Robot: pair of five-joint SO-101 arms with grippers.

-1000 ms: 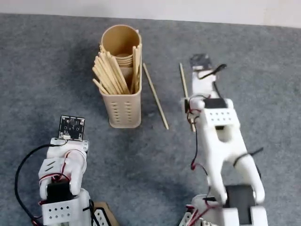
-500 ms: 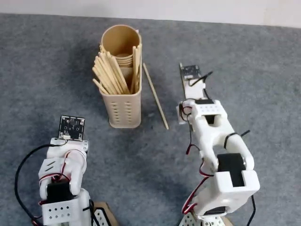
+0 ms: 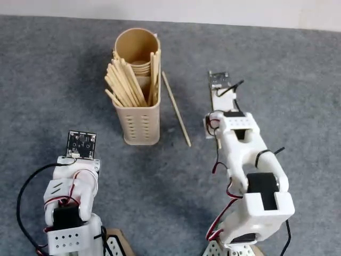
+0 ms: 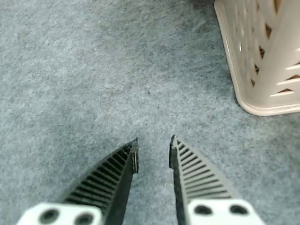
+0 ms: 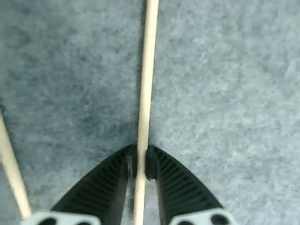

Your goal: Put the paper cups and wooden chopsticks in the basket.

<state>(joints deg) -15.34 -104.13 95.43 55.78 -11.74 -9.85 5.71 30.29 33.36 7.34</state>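
At 7 o'clock in the high view, the left gripper (image 4: 154, 140) hangs partly open over the grey, felt-like surface (image 3: 277, 64), with nothing between its ribbed black fingers. From it, the basket (image 3: 141, 125) stands toward 1 o'clock. It is a beige plastic tub with rounded corners and rows of slots in its wall. Inside are nested tan paper cups (image 3: 136, 45), round-rimmed, and a fanned bundle of pale wooden chopsticks (image 3: 125, 82), thin and straight, leaning against the cups. Just beside the basket, at its 3 o'clock, a loose chopstick (image 3: 176, 109) lies flat on the felt, slanting from 11 to 5 o'clock. Further right, the right gripper (image 5: 139, 157) is closed down on a gripped chopstick (image 5: 145, 93) — its two black tips pinch the smooth, light stick from either side, and the stick runs on toward 12 o'clock.
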